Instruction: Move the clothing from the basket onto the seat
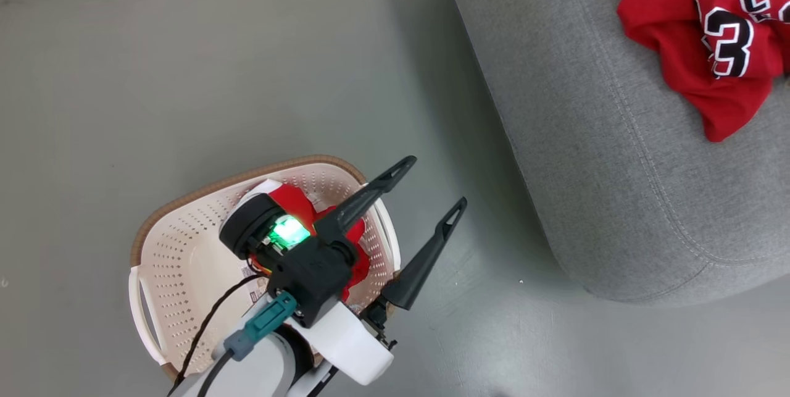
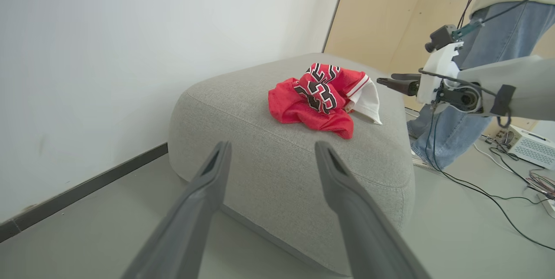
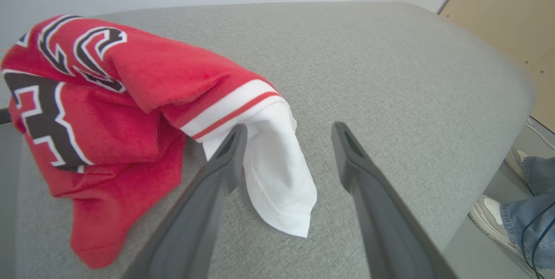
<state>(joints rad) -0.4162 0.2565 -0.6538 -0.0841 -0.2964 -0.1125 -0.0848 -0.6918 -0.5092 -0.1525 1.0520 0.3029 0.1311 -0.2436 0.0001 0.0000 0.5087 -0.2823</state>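
A red jersey with black-and-white numerals [image 1: 703, 39] lies crumpled on the grey seat [image 1: 605, 156]. In the right wrist view my right gripper [image 3: 290, 128] stands open just above the seat [image 3: 390, 75]. A white flap of the jersey [image 3: 277, 175] rests on the cushion between its fingers, against the left one. The cream basket [image 1: 179, 261] stands on the floor at lower left, with more red clothing [image 1: 296, 199] inside, partly hidden by my left arm. My left gripper [image 1: 435, 182] hangs open and empty over the basket's right rim, pointing toward the seat [image 2: 282, 170].
A person in jeans [image 2: 490, 53] stands beside the seat's far side, with shoes [image 3: 490, 211] near its edge. Cables [image 2: 485, 192] and a white box [image 2: 531, 144] lie on the floor there. A white wall with a dark skirting [image 2: 86, 188] runs behind.
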